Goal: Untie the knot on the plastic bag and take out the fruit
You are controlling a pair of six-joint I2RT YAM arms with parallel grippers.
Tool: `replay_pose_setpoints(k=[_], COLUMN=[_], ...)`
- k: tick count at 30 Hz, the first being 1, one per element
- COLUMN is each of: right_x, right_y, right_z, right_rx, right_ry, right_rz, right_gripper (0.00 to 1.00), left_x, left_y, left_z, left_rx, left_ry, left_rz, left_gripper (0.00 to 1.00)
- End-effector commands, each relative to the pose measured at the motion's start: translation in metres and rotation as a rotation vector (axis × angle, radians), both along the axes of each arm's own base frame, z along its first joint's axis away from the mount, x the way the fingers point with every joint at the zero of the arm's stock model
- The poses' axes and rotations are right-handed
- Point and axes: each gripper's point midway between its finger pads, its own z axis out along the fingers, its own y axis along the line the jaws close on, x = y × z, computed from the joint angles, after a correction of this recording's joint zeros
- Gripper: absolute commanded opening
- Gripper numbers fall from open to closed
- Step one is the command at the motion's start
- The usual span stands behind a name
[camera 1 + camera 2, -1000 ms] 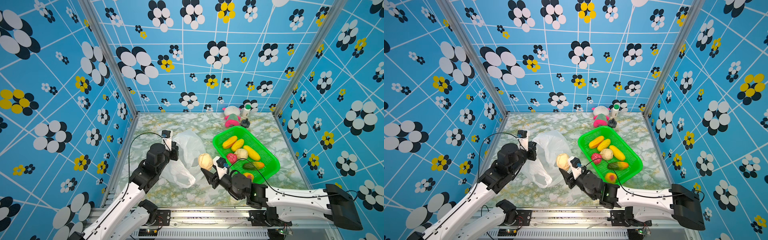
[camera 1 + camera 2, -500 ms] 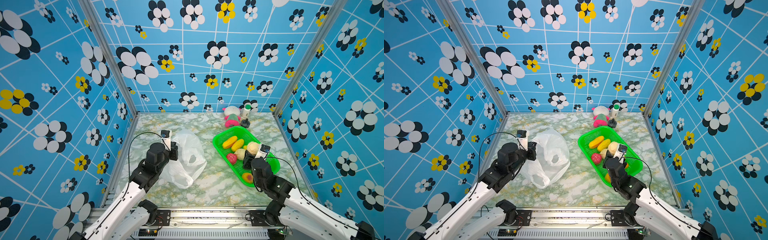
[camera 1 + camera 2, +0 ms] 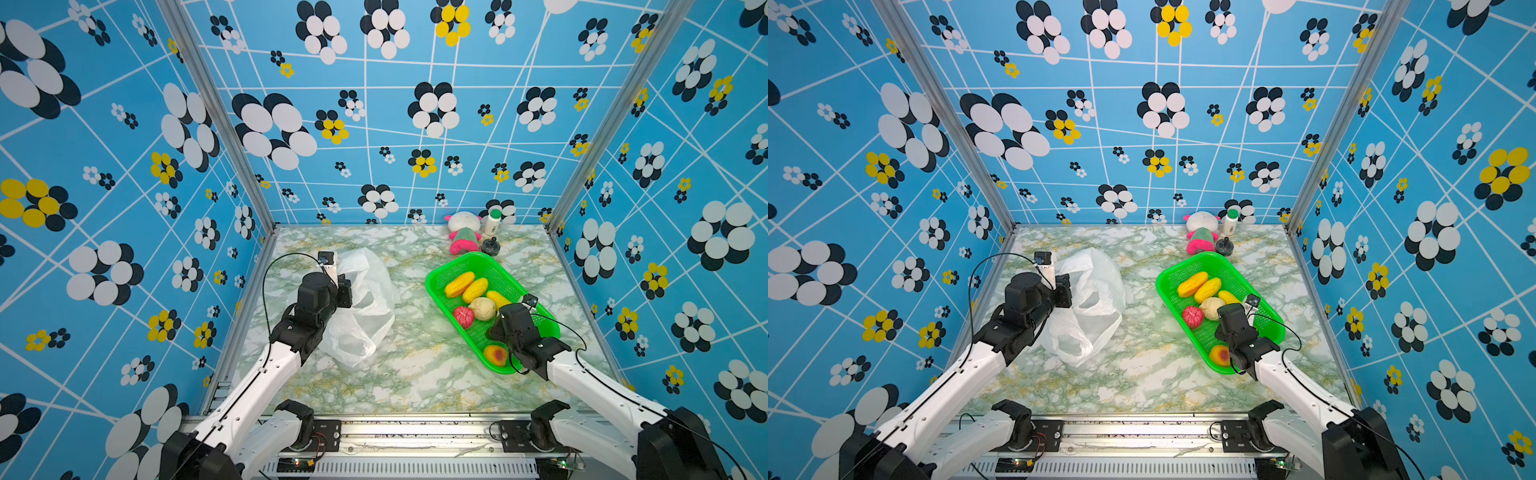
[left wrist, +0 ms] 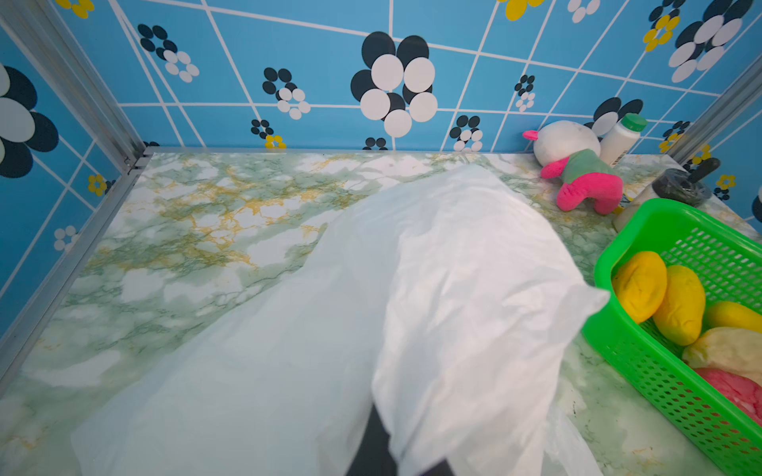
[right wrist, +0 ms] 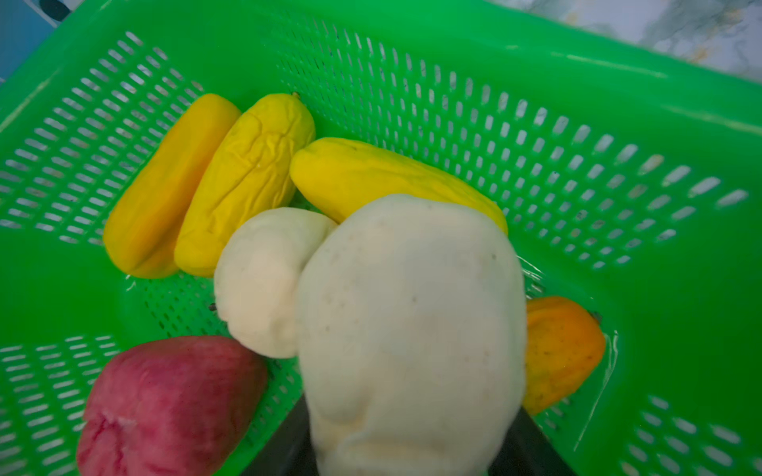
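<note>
Over on the left, the left gripper [image 3: 344, 291] is pinched tight on the plastic bag [image 3: 368, 309], which sags open on the table [image 3: 415, 374]. Moving right, the other fruit [image 3: 473, 290] lies in the green basket [image 3: 430, 282]. The right gripper [image 3: 496, 330], jaws partly spread, clasps a beige fruit [image 5: 412, 329] over the basket.

Left arm reaches from 7 o'clock toward 12; left gripper [image 3: 349, 293] pinched fully closed. Right arm reaches from 5 toward 11; right gripper [image 5: 406, 441] pitched down, jaws half-spread, clamping.
</note>
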Motion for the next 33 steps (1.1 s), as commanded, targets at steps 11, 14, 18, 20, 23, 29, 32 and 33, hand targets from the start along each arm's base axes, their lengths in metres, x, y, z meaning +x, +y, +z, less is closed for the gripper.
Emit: replay_pose_setpoints(k=[11, 14, 18, 20, 23, 29, 32, 33], right_x=[0.005, 0.001, -0.005, -0.007, -0.011, -0.007, -0.007, -0.007], right_y=[-0.002, -0.004, -0.010, -0.013, -0.015, 0.003, 0.006, 0.003], right_z=[0.025, 0.040, 0.062, 0.072, 0.088, 0.135, 0.165, 0.175], right_rx=[0.017, 0.013, 0.004, 0.000, -0.002, 0.064, 0.087, 0.082], right_ry=[-0.046, -0.076, -0.119, -0.143, -0.171, -0.238, -0.289, -0.313], right_rz=[0.005, 0.013, 0.008, 0.005, 0.005, 0.098, 0.118, 0.105], right_gripper=[0.99, 0.99, 0.99, 0.99, 0.99, 0.99, 0.99, 0.99], left_x=[0.055, 0.062, 0.063, 0.060, 0.051, 0.031, 0.010, -0.001], left_y=[0.007, -0.004, -0.022, -0.028, -0.038, -0.034, -0.019, -0.014], left_z=[0.004, 0.008, 0.013, 0.014, 0.021, 0.055, 0.083, 0.093], left_rx=[-0.048, -0.068, -0.126, -0.140, -0.144, -0.129, -0.142, -0.149], left_ry=[-0.021, -0.016, -0.005, 0.005, 0.000, -0.045, -0.098, -0.131], left_rz=[0.055, 0.010, -0.067, -0.093, -0.133, -0.115, -0.078, -0.068], left_gripper=[0.00, 0.00, 0.00, 0.03, 0.18, 0.98, 0.99, 0.99])
